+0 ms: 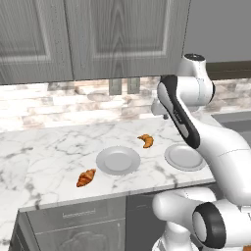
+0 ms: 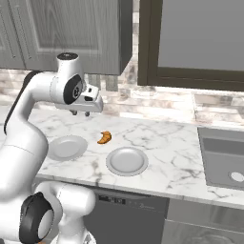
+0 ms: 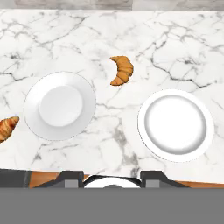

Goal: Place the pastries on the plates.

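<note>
on the marble counter in front of me nothing of the job is done yet, as i judge it; both plates are bare and both croissants lie on the stone; the left plate sits near the front edge, the right plate beside it and partly behind my arm in the left base view; the far croissant lies behind the gap between the two plates, touching neither; the near croissant lies just off the left plate's outer side, toward the front edge, apart from its rim.

the claw hangs high above the counter, well clear of everything, pointing down; its fingers are spread apart and i see nothing between them, so it carries no pastry; in the hand view the far croissant sits above centre, a little to the right, between the plates, while the near croissant is cut by the left edge of that view; so the far one is the closer target, nearly under the hand but somewhat ahead of it; both pastries are left to pick and place, one per plate; i would not have to spread the fingers before going down.
</note>
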Robot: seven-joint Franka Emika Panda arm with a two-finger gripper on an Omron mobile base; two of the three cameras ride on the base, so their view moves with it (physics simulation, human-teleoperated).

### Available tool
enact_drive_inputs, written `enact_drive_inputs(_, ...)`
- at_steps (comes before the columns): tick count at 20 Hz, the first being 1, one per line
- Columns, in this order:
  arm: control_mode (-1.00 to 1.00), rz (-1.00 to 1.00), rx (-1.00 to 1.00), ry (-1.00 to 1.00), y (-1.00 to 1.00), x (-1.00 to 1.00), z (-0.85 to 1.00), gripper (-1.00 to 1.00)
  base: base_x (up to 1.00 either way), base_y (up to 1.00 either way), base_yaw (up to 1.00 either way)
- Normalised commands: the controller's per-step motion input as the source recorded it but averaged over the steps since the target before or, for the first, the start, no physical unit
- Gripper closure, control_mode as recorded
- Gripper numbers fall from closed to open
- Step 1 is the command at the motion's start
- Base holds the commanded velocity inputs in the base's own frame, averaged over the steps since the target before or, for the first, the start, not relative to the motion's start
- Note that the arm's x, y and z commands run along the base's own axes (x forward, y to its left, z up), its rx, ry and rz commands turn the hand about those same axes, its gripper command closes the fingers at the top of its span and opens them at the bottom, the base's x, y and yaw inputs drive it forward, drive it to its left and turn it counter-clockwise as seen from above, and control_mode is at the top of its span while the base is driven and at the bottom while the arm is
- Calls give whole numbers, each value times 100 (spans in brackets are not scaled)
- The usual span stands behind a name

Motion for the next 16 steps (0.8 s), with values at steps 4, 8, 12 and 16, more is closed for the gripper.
enact_drive_inputs(4, -100, 0, -1, -1, 0, 13, -31, -100, 0, 0, 0)
enact_drive_inputs(8, -100, 0, -4, 0, 0, 47, -68, -100, 0, 0, 0)
enact_drive_inputs(12, -100, 0, 0, 5, 0, 66, -69, -100, 0, 0, 0)
enact_drive_inputs(16, -100, 0, 0, 6, 0, 62, -59, -100, 0, 0, 0)
